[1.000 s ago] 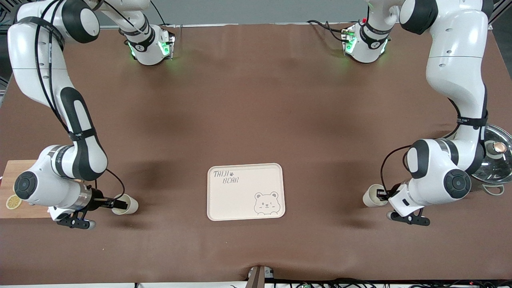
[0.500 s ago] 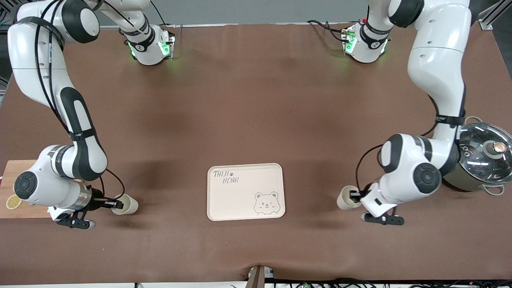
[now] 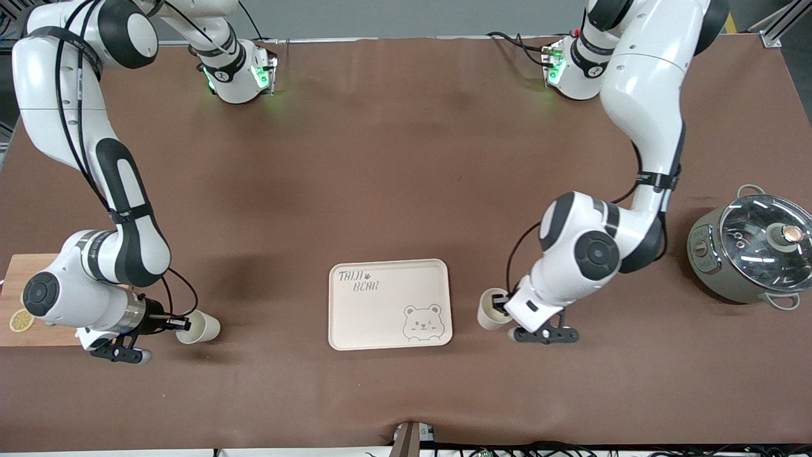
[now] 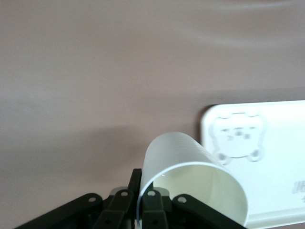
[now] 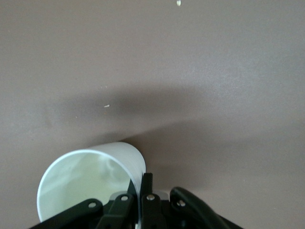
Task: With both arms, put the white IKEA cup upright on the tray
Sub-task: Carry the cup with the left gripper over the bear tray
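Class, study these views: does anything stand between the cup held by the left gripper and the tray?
Nothing visible does. The left gripper grips the cup by its rim, and only bare tablecloth separates it from the tray.

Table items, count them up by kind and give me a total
Cups: 2, one in the left pincer, one in the right pincer
Tray: 1
Pot: 1
Cutting board: 1
Lemon slice: 1
Total: 6

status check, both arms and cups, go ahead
Left gripper shut on cup, beside the tray. Right gripper shut on second cup, farther from tray. Tray bare, path unobstructed.
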